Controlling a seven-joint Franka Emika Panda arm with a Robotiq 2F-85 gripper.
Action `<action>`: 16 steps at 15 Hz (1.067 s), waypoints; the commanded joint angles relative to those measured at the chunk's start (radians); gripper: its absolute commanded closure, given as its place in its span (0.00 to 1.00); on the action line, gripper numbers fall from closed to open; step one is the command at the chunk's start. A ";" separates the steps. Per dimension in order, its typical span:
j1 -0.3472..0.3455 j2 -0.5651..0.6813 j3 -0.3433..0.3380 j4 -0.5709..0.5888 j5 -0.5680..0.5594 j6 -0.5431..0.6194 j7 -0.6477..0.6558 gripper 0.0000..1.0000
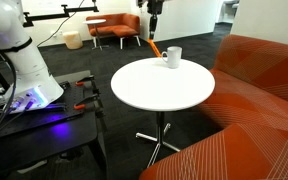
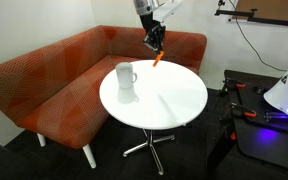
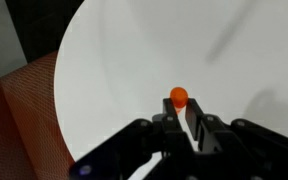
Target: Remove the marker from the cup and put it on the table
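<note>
We see the gripper (image 2: 156, 47) clamping the marker (image 2: 158, 60), upper centre. The cup (image 2: 126, 75) stands leftward on the table (image 2: 174, 100).

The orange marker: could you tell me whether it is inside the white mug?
No: the gripper holds the marker beside the mug, outside it.

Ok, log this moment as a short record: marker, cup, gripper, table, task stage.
marker: orange, tilted, outside the cup, clamped in the gripper
cup: white mug, upright on the table, apart from the gripper
gripper: shut on the marker, over the table near its rim
table: round, white top; the marker tip does not touch it
task stage: marker out of the cup, not yet released
</note>
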 commanded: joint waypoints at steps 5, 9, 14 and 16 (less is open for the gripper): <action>0.060 -0.079 -0.008 -0.212 -0.182 0.166 0.197 0.96; 0.074 -0.076 -0.010 -0.237 -0.276 0.220 0.287 0.96; 0.082 -0.073 -0.016 -0.275 -0.383 0.332 0.422 0.96; 0.083 -0.070 -0.017 -0.295 -0.421 0.380 0.475 0.96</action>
